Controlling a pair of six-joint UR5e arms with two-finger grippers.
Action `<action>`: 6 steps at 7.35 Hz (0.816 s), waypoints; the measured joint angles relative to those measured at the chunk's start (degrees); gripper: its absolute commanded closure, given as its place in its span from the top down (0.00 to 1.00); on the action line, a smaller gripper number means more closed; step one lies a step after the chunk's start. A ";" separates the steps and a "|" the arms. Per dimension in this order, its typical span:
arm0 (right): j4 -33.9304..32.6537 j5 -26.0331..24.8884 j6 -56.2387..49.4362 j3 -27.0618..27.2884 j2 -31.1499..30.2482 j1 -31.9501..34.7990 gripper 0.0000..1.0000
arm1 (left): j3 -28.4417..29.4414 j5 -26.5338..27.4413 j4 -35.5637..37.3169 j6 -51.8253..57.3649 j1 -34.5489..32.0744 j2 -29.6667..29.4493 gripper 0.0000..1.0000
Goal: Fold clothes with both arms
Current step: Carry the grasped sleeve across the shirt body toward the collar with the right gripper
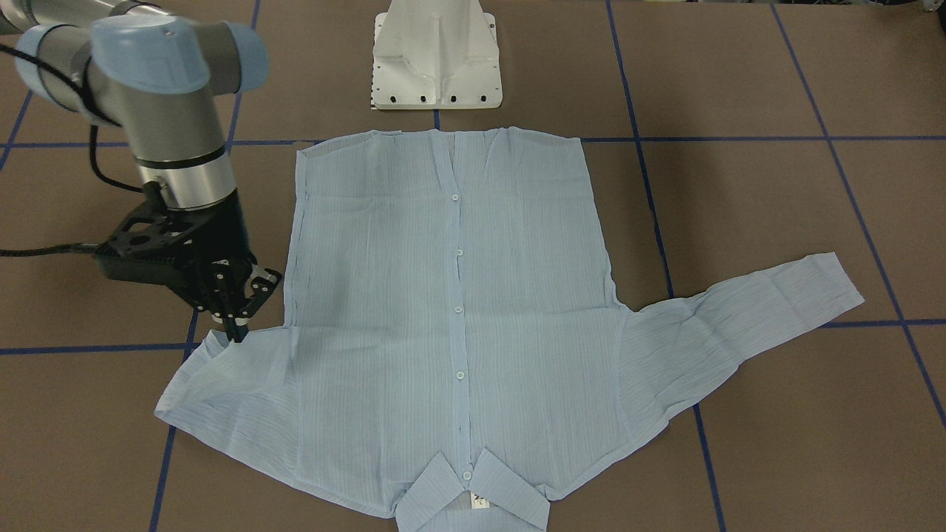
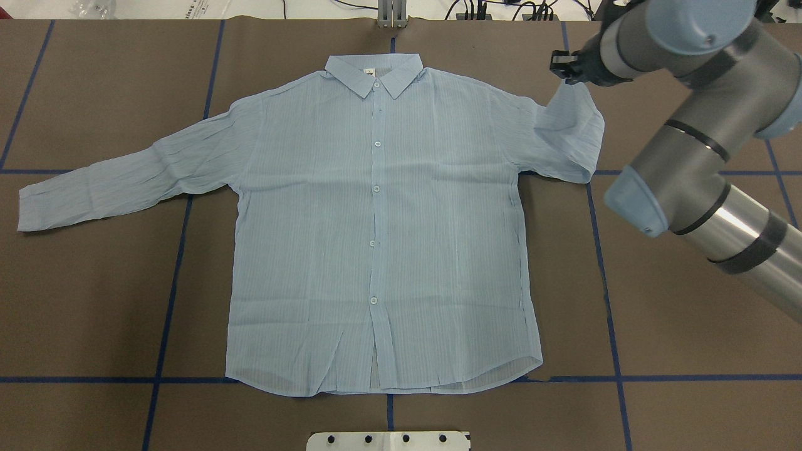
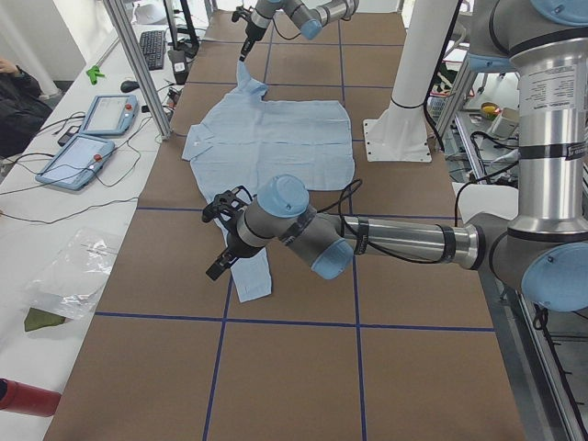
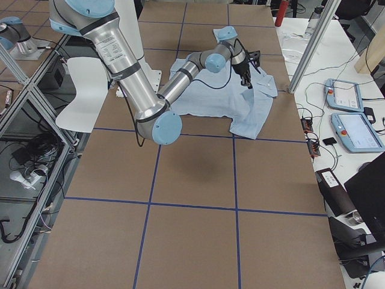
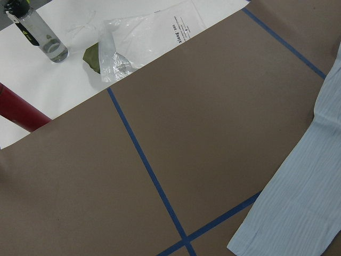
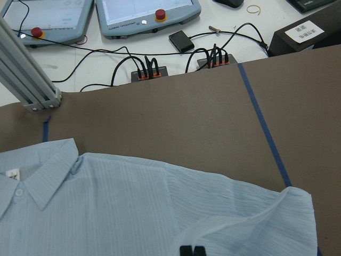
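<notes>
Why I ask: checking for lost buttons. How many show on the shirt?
5, shirt front: collar button, upper button, middle button, lower button, hem button. Cuffs may hide more.

r gripper (image 1: pixel 236 331) clamps shirt (image 1: pixel 443 310), l gripper (image 3: pixel 217 266) hovers.

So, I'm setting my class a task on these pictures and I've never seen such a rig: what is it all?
Two jointed robot arms work at a brown table. Six cameras film the same moment: one facing the robot, one overhead, one at each table end, one on each wrist. A light blue shirt lies flat, buttoned. The right gripper pinches one sleeve, doubled back. The left gripper hangs near the other sleeve, open.
</notes>
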 measured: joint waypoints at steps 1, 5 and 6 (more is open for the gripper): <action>-1.44 -4.36 3.72 -3.33 5.32 -2.78 0.00 | 0.00 0.00 -0.01 -0.02 0.00 0.02 1.00; 5.14 -17.87 9.88 -24.20 21.82 -10.82 0.00 | 0.00 0.08 -0.01 -0.03 0.02 -0.13 1.00; 6.51 -18.75 9.96 -27.73 24.57 -11.43 0.00 | 0.02 0.08 -0.01 -0.02 0.03 -0.27 1.00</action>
